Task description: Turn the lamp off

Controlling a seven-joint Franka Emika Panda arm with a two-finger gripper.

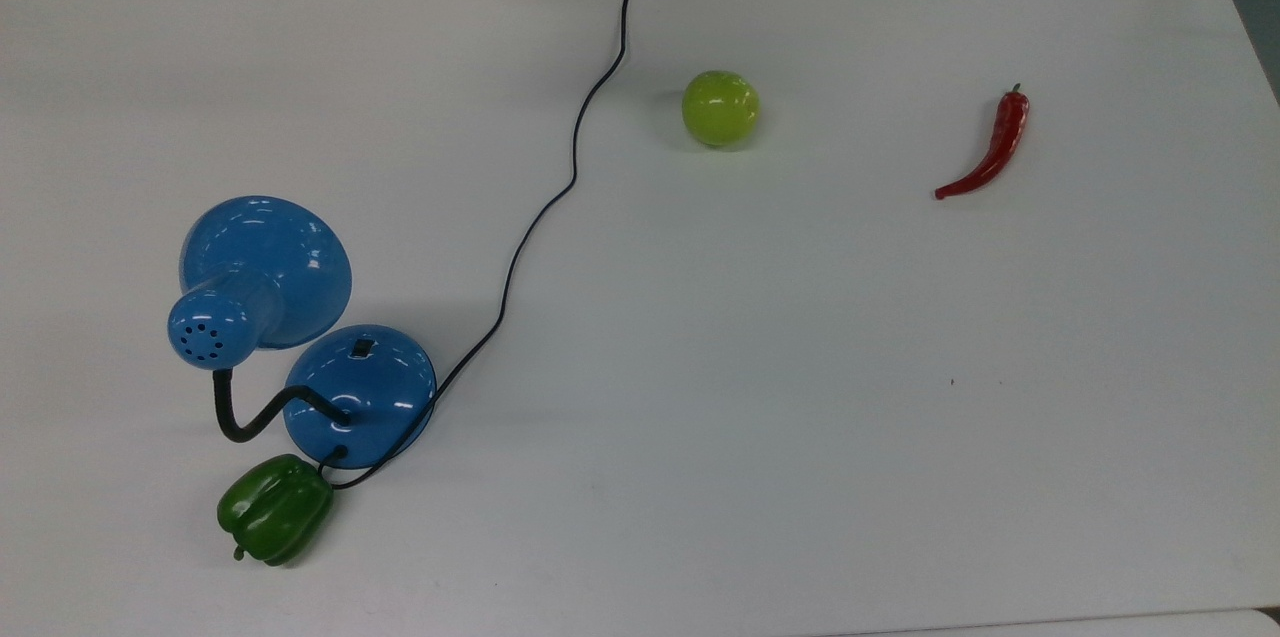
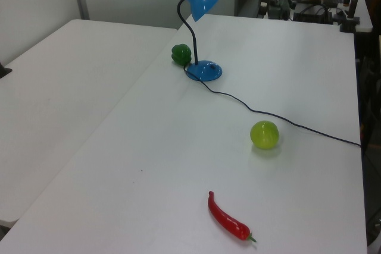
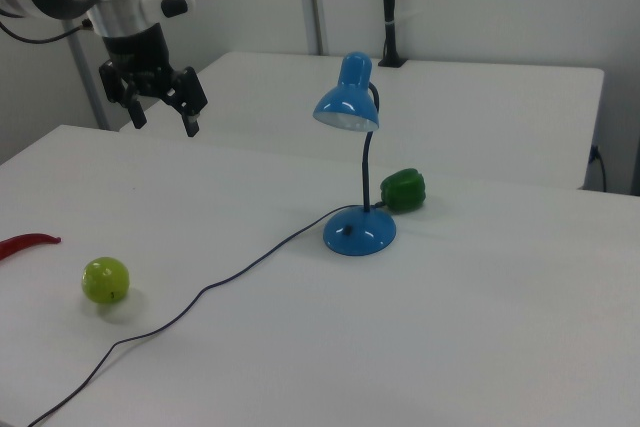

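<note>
The lamp stands at the top view's lower left: a glossy blue cone shade [image 1: 265,262], a black bendy neck and a domed round base [image 1: 360,397] with a small black switch [image 1: 362,348]. Its black cord [image 1: 572,167] runs across the table and off the far edge. The right view has the lamp base [image 3: 360,232] mid-table and the shade [image 3: 347,107] pointing down. My gripper [image 3: 163,119] hangs open in the air at the right view's upper left, well away from the lamp, holding nothing. The left view shows the lamp [image 2: 202,69] at the far end.
A green bell pepper [image 1: 275,507] lies against the lamp base. A green apple [image 1: 720,107] sits beside the cord, and a red chilli [image 1: 990,152] lies toward the top view's right. The white table [image 1: 800,417] is wide; a second white table [image 3: 480,117] adjoins it.
</note>
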